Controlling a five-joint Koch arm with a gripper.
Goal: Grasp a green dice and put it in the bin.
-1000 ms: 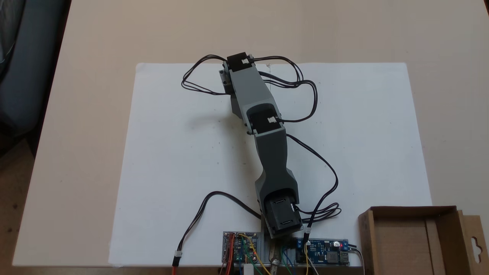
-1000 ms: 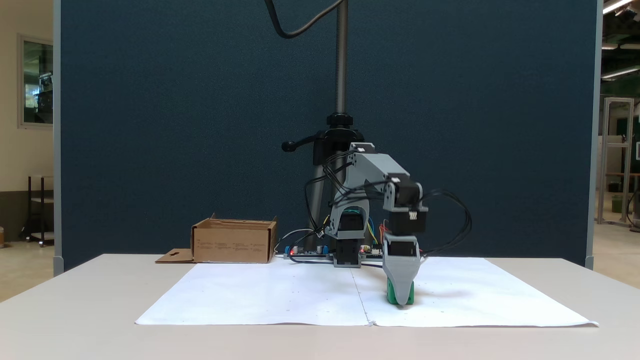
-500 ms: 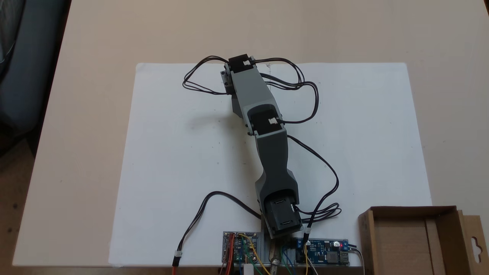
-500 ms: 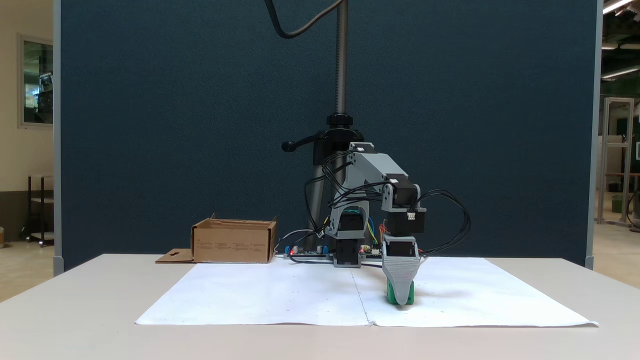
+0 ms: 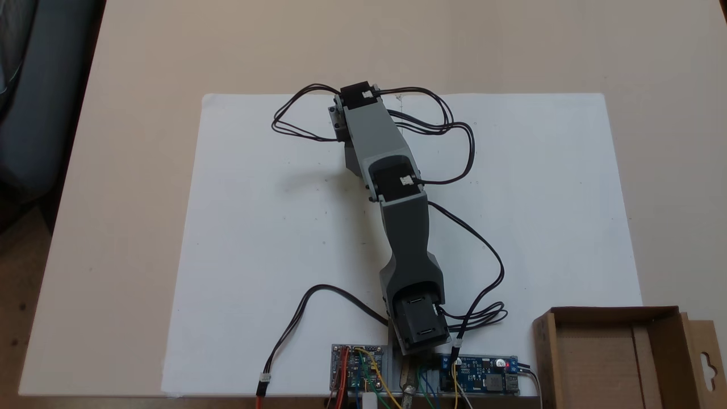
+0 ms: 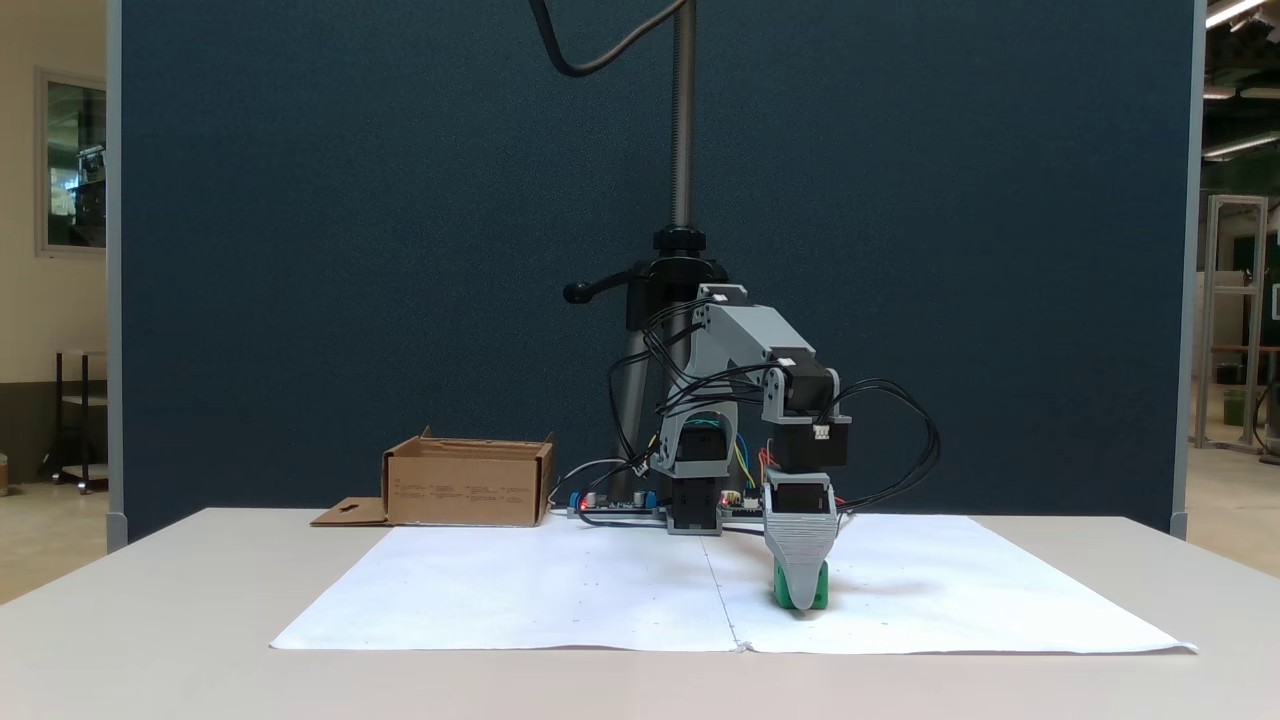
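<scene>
The bin [image 6: 466, 484] sits well apart from my arm, which bends down so my gripper [image 6: 800, 598] covers the green dice [image 6: 816, 594] on the white paper [image 6: 560, 590]; I cannot tell its jaws' state.

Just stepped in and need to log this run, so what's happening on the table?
A small grey robot arm is reaching down onto the white paper sheet. In a fixed view its hand sits low over the green dice, with a grey jaw in front of the cube, which looks to be resting on the paper. Whether the hand has closed on it cannot be told, since the jaws line up one behind the other. The cardboard bin stands apart near the arm's base, and its inside looks empty.
</scene>
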